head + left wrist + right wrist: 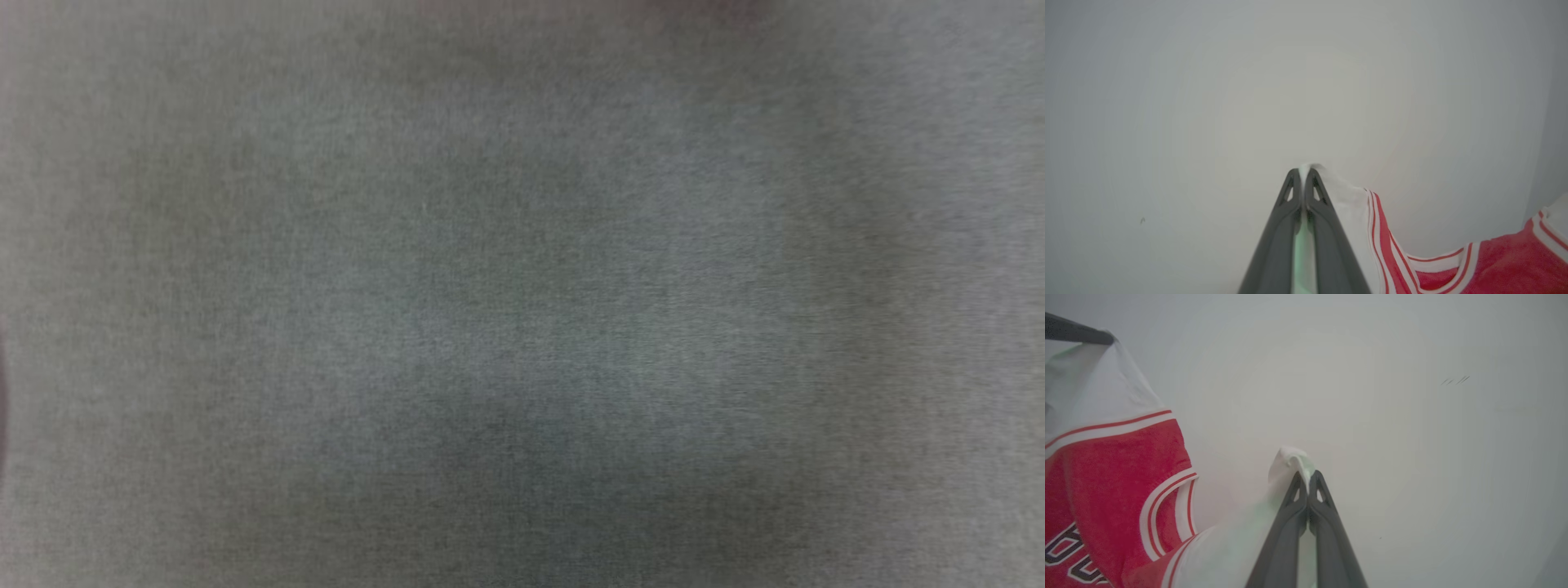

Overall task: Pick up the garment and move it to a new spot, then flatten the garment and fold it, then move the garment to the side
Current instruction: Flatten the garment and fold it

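The left end effector [1303, 171] is clenched on a white sleeve tip of the garment [1494, 261]; the right end effector [1308, 475] grips the other white sleeve likewise; the red body spans between them over a pale surface [1208, 102]; this looks like the carry or the spreading-out; next, both arms should lower evenly, keeping the cloth taut; the head view is a grey blur; the hem is cut off; whether the cloth hangs or lies cannot be told

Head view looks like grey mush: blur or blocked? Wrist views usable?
Head view: uniformly soft and grey, nothing resolvable, cause unclear. Left wrist view: sharp, left gripper pinching the garment by white cloth. Right wrist view: sharp, right gripper pinching white cloth, lettering crisp.
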{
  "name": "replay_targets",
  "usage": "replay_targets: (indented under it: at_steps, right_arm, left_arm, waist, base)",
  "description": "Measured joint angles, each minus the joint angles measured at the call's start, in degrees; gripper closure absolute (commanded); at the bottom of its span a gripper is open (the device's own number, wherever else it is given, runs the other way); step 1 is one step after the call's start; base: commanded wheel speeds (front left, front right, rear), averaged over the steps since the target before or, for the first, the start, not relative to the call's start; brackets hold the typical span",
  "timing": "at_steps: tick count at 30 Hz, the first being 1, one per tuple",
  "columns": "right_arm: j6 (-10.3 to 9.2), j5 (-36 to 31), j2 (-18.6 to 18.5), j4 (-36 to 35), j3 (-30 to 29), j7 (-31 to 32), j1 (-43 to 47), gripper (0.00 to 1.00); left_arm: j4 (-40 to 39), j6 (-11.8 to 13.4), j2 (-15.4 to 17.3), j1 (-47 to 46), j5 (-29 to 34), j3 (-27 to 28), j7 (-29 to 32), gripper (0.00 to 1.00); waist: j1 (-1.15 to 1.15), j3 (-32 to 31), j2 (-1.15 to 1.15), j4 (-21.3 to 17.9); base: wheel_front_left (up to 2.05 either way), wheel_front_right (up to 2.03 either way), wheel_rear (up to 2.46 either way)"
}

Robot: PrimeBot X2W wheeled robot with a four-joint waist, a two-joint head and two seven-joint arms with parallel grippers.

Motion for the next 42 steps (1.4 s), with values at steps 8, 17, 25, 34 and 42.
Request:
replay_targets:
  at_steps: [8,17,25,34,42]
  right_arm:
    - [0.01,5.94,-0.75,9.47,4.75,0.02,8.57,1.00]
    - [0.00,27.91,-1.32,14.06,15.80,7.54,21.99,1.00]
    - [0.00,39.42,-15.95,-4.86,31.83,10.01,35.83,1.00]
    - [0.00,37.89,-29.49,-19.49,40.98,8.20,46.48,1.00]
    - [0.00,40.89,-36.89,-26.98,45.04,13.52,54.72,1.00]
  left_arm:
    - [-1.58,-0.34,0.63,11.61,-1.86,-5.53,3.01,1.00]
    - [-14.18,-0.35,8.73,32.42,-13.52,-12.04,15.53,1.00]
    - [-28.96,-0.42,18.82,50.79,-21.42,-16.05,19.84,1.00]
    - [-45.43,2.88,30.92,68.30,-23.24,-20.60,20.93,1.00]
    - [-58.40,10.65,39.41,80.09,-25.43,-23.54,21.11,1.00]
  waist:
    - [0.00,0.83,0.00,1.92]
    - [0.00,-5.84,0.00,2.67]
    - [0.00,-12.95,0.00,2.70]
    - [0.00,-18.66,0.00,2.27]
    - [0.00,-19.80,0.00,1.58]
  base:
    - [0.00,0.00,0.00]
    - [0.00,0.00,0.00]
    - [0.00,0.00,0.00]
    - [0.00,0.00,0.00]
    - [0.00,0.00,0.00]
